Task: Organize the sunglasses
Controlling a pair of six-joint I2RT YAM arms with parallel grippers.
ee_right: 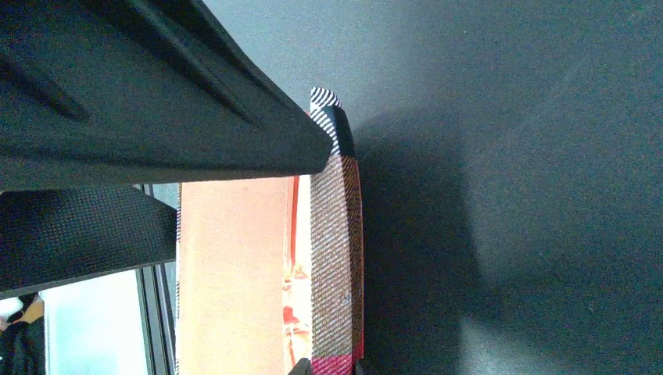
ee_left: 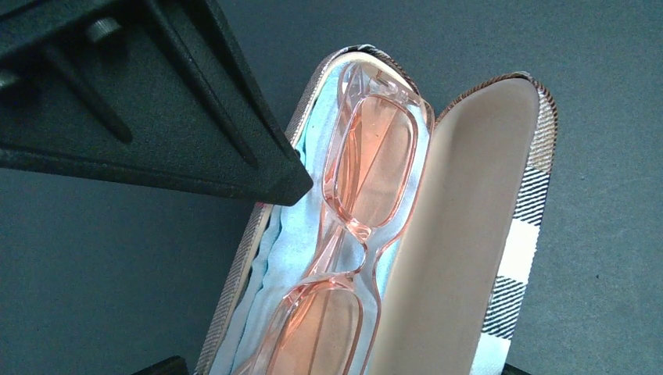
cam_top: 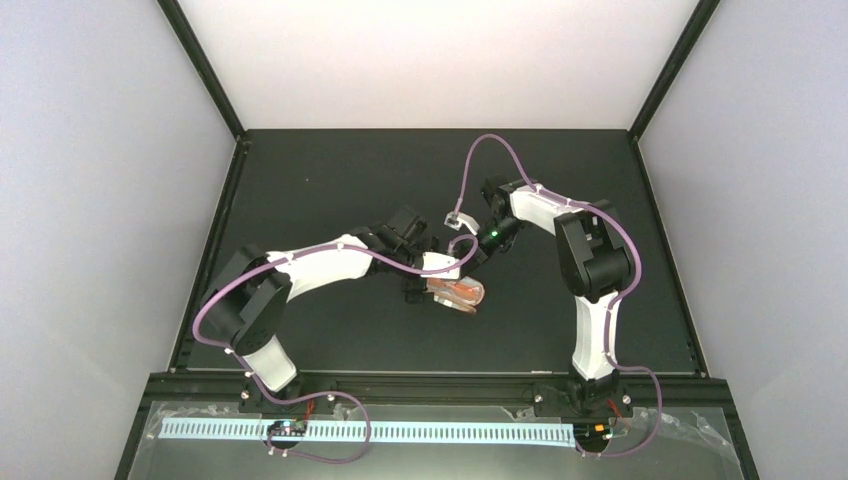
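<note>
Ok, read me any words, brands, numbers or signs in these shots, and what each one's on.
None can be read.
The plaid glasses case shows only stripes, no brand.
The sunglasses carry no visible marking.
The pale strip along the near edge in the top view has fine ticks, too small to tell any numbers.

Case point(cam_top: 458, 294) lies open near the middle of the table point(cam_top: 320, 180), cloth point(ee_left: 291, 234) in the case, sunglasses point(ee_left: 367, 180) on the cloth, lid point(ee_left: 461, 226) stands along one long side, left gripper point(cam_top: 412, 290) just left of the case, right gripper point(cam_top: 468, 257) behind it at the rim across from the lid
</note>
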